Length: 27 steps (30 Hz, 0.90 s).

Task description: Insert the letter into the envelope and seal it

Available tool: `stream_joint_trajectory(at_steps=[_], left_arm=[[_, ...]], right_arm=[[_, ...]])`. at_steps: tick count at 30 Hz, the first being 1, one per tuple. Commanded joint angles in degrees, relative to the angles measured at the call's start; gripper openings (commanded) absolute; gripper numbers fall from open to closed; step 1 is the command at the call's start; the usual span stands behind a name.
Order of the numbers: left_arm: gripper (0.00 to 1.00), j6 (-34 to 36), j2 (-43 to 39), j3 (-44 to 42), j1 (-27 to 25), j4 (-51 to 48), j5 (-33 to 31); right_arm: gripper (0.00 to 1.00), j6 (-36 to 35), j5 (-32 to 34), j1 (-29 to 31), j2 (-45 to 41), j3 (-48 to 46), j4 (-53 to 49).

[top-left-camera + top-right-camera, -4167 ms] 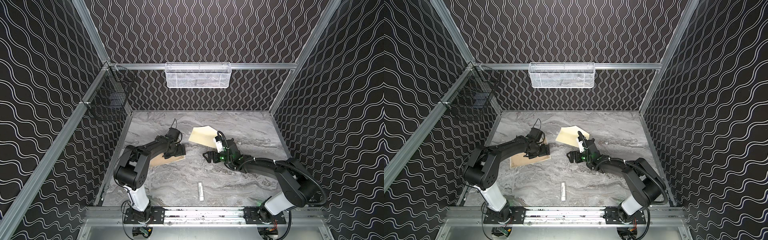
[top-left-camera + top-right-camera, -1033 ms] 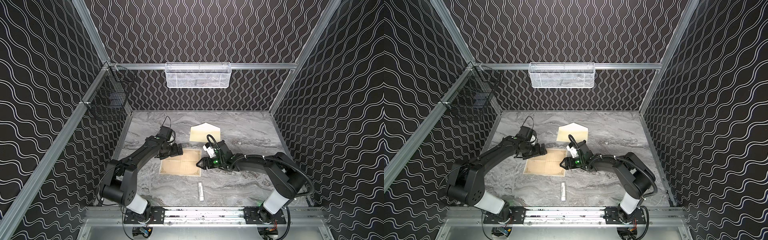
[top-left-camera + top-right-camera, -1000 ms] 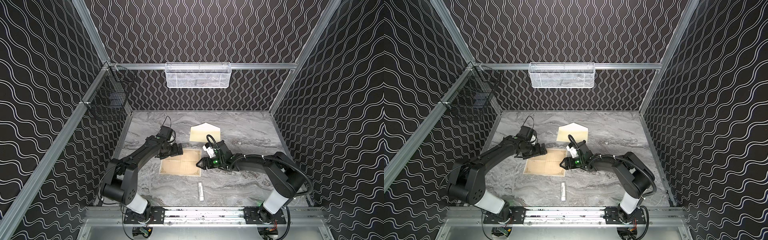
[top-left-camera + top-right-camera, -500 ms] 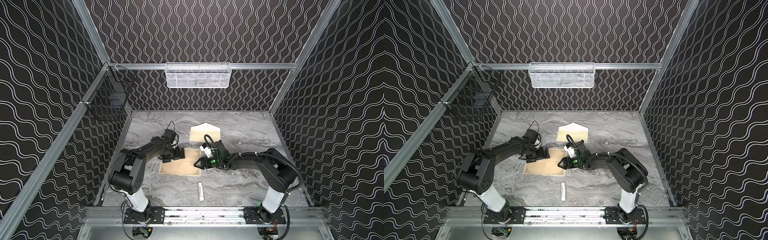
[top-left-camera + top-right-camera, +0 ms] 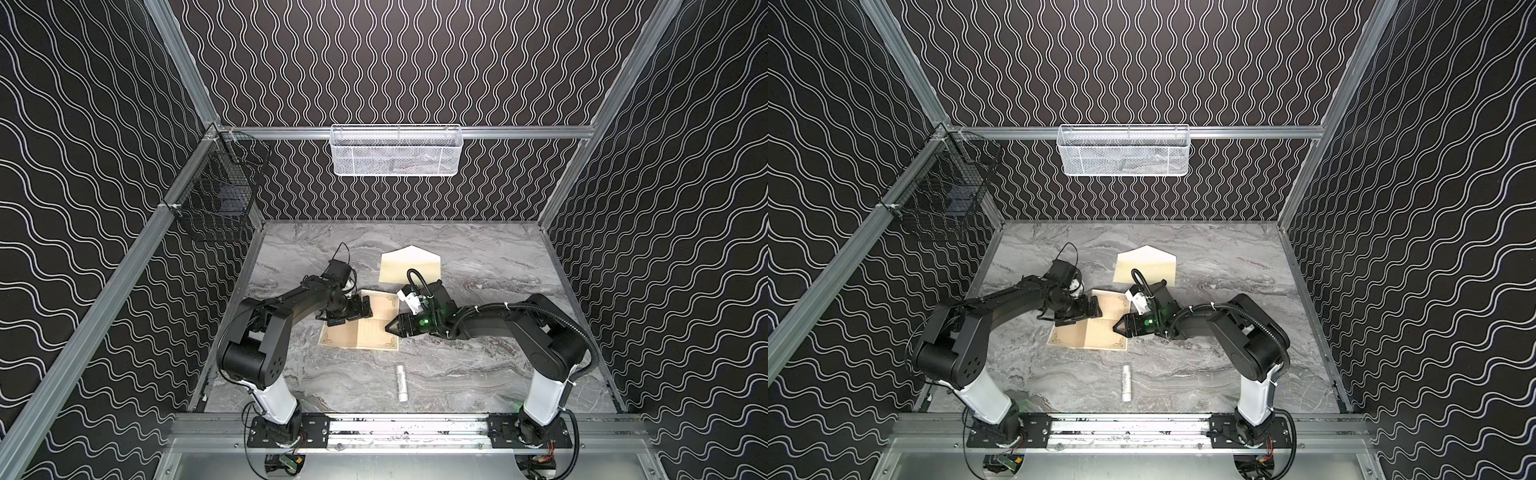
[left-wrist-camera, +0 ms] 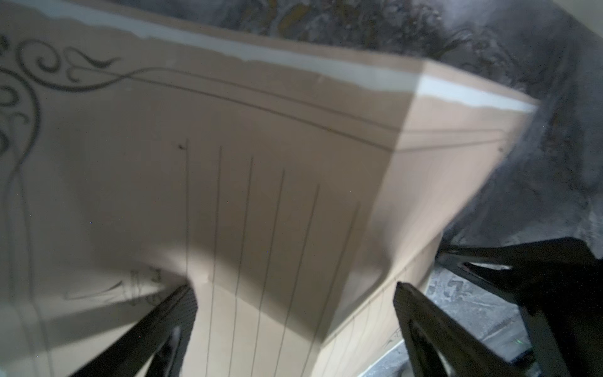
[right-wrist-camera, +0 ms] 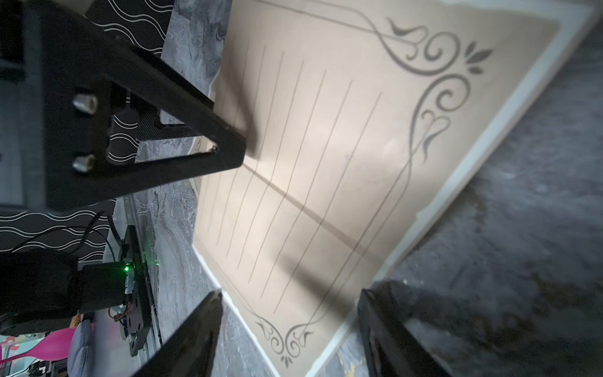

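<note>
The tan letter (image 5: 368, 332) (image 5: 1096, 334) lies unfolded on the marble table, creased across its middle. In the left wrist view the letter (image 6: 261, 147) has one half rising at the crease. My left gripper (image 5: 351, 313) (image 6: 293, 293) is open, low over the letter's back left part, one finger (image 7: 182, 137) touching the sheet near the crease. My right gripper (image 5: 392, 326) (image 7: 290, 310) is open at the letter's right edge, a flourished corner (image 7: 293, 342) between its fingers. The cream envelope (image 5: 409, 266) (image 5: 1144, 266) lies flat behind them, flap pointing to the back.
A small white stick (image 5: 401, 382) lies on the table in front of the letter. A white mesh basket (image 5: 395, 151) hangs on the back rail. A black wire basket (image 5: 216, 203) hangs at the left wall. The marble table (image 5: 498, 374) is walled on three sides.
My left gripper has stayed over the letter's back left part. My right gripper has crept left to the letter's right edge and narrowed a little.
</note>
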Motion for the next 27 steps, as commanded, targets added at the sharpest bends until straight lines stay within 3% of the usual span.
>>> stream_joint_trajectory(at_steps=[1,3,10,21,27], left_arm=[[0.99,0.0,0.6,-1.4,-0.4,2.9,7.6],[0.98,-0.3,0.9,-1.8,-0.5,4.0,9.4],[0.77,0.3,-1.2,-1.8,-1.7,5.0,13.1],[0.27,3.0,-5.5,-0.9,-1.8,1.2,12.8],[0.17,4.4,-6.8,0.3,-1.9,-1.0,12.3]], right_arm=[[0.69,-0.3,2.5,0.0,0.9,-0.1,-3.8],[0.69,-0.2,2.4,0.0,1.3,0.0,-3.7],[0.69,-0.3,2.5,0.0,1.6,0.2,-3.5],[0.69,-0.4,2.4,0.0,-0.8,-0.5,-3.1],[0.74,-2.9,-0.1,-0.7,-5.1,-0.1,-5.4]])
